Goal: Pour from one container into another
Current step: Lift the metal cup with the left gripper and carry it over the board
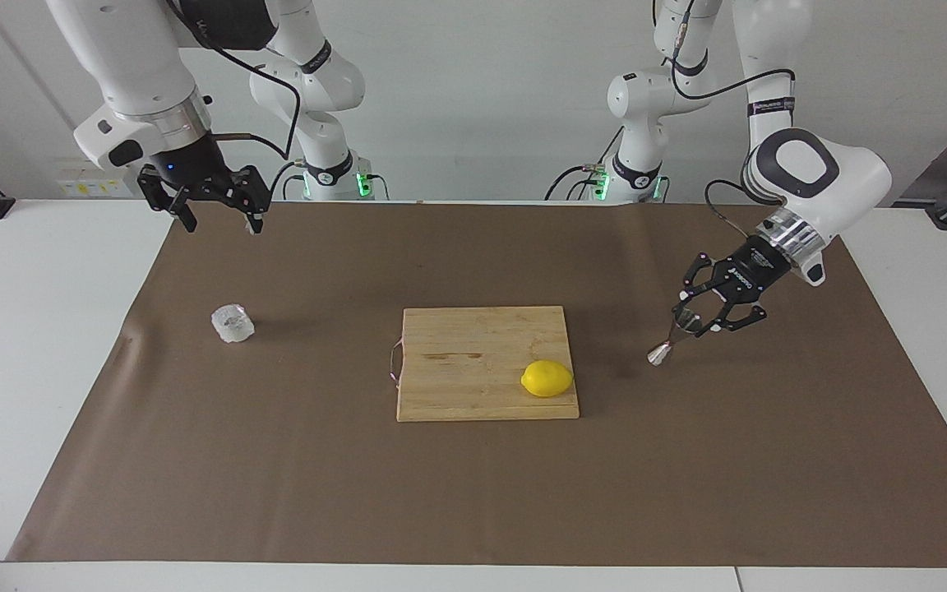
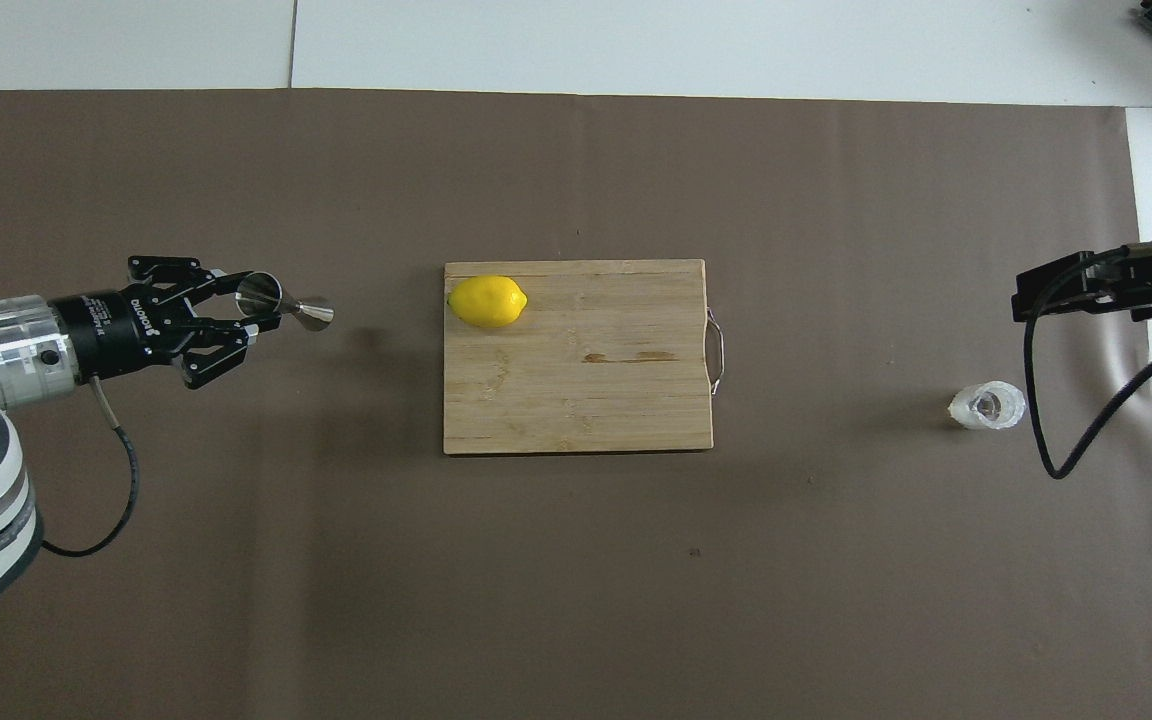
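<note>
A white table [image 1: 46,362] is covered across most of its width by a brown paper sheet [image 1: 473,493], slightly creased toward the right arm's end. Farthest from the robots among the things on the sheet, a yellow lemon [image 1: 547,379] is seen lying on a wooden cutting board [image 1: 473,353], at the board's corner toward the left arm's end; a thin wire handle is fitted to the board's edge toward the right arm's end. A little nearer to the robots, toward the right arm's end, the small clear faceted cup [image 1: 233,323] is set on the paper, well apart from the board. Toward the left arm's end, the steel jigger [image 1: 671,339] is held tilted in the air over bare paper beside the board, gripped at one cone by the closed jaws of the left gripper [image 1: 694,320]. The right gripper [image 1: 219,215] is hung over the sheet's end toward the right arm, its jaws spread wide and holding nothing, and is kept waiting. A plain pale wall [image 1: 473,99] is seen past the arm bases.
</note>
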